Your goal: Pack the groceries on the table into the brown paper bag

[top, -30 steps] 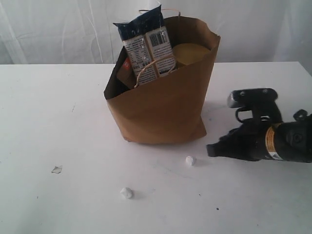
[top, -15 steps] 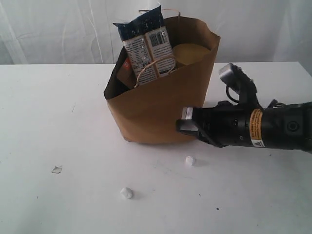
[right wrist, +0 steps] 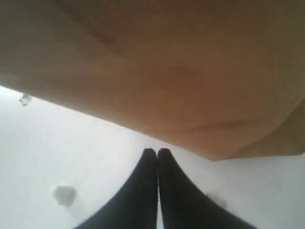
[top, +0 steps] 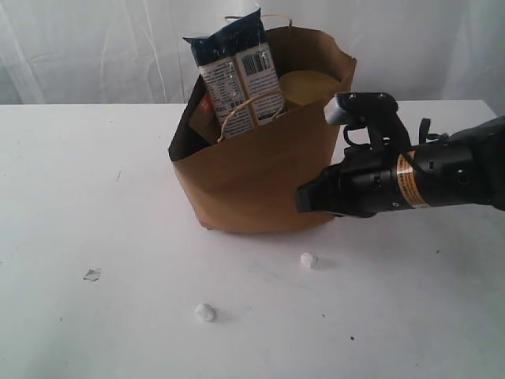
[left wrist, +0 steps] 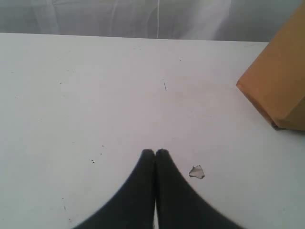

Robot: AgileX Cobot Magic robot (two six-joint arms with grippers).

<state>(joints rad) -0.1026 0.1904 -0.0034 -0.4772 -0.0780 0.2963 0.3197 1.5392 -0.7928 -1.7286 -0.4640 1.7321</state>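
Bag [top: 252, 181] wall hides lower packet [top: 235, 75] and jar [top: 309, 87]. Arm [top: 458, 170] cropped at right edge. Right wrist view blurred.

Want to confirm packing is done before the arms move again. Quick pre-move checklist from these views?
1. No groceries left on the table: ok, no package seen on it, only white scraps.
2. The brown paper bag stands: ok, on its base, walls skewed.
3. The long blue-white packet is seated: not ok, it sticks up past the rim.
4. The right gripper is empty: ok, shut on nothing, low beside the bag.
5. The right gripper is clear of the bag: cannot tell, very close to the wall.
6. The left gripper is clear: ok, shut, empty, over bare table apart from the bag.
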